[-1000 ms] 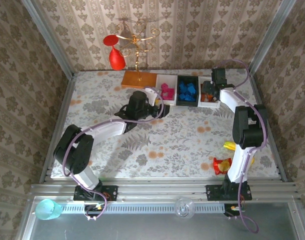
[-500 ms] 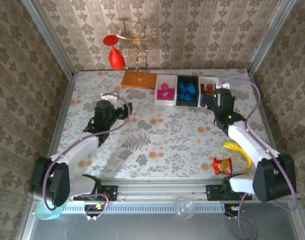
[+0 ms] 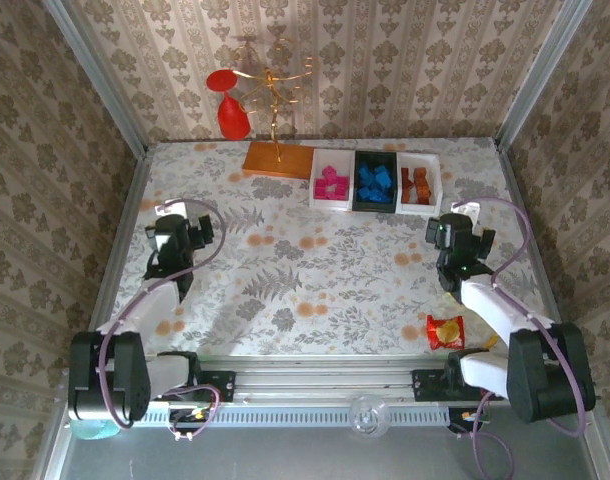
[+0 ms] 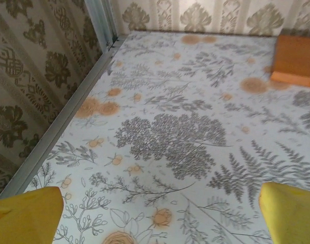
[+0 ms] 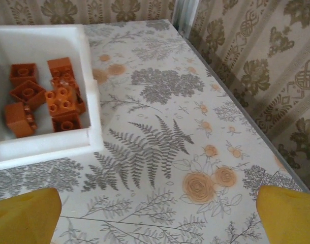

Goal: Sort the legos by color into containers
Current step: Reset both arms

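Gaping wide and empty, left pincer (image 4: 157, 218) and right pincer (image 5: 155, 216) are idling; tiny plastic bricks (image 3: 375, 180) are lying colour-sorted in shallow rectangular trays (image 5: 48, 145), so probably nothing is remaining.

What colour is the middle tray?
The middle tray is black, clearest in the top external view.

The top external camera looks steeply down from behind the arms over the whole table (image 3: 335, 280). Each wrist camera sits low and close, angled toward the far wall. With it, the left shares the stand's orange-brown base (image 4: 297, 61), and the right shares the white tray (image 5: 94, 117) of orange-brown bricks (image 5: 43, 96).
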